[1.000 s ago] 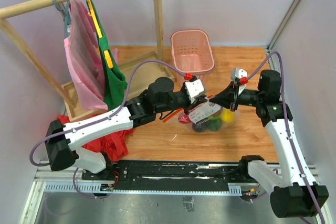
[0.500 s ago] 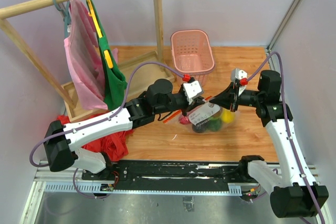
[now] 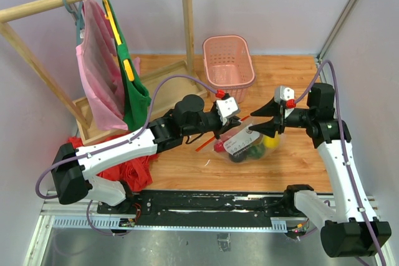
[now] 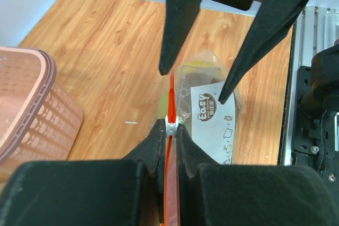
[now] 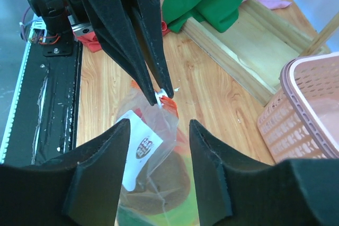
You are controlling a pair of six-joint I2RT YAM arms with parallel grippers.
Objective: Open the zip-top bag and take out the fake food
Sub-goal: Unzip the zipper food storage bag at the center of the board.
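Note:
The clear zip-top bag (image 3: 244,142) hangs above the wooden table between the two arms. Through its plastic the fake food shows: a yellow piece (image 3: 270,141), a red piece (image 3: 219,147) and dark and green pieces (image 5: 164,194). My left gripper (image 4: 170,128) is shut on the bag's orange-red zip strip (image 4: 171,96), right at the white slider (image 5: 161,98). My right gripper (image 5: 159,124) stands open just right of the bag's top, with a finger on each side of it and not touching (image 3: 262,120).
A pink basket (image 3: 228,60) stands behind the bag. A wooden rack (image 3: 186,23) with pink and green cloths (image 3: 134,101) fills the back left. A red cloth heap (image 3: 132,172) lies at the near left, by the left arm's base.
My right gripper has opened and let go of the bag's right end. The bag has dropped lower and slumped toward the table. The left gripper keeps its hold on the zip strip.

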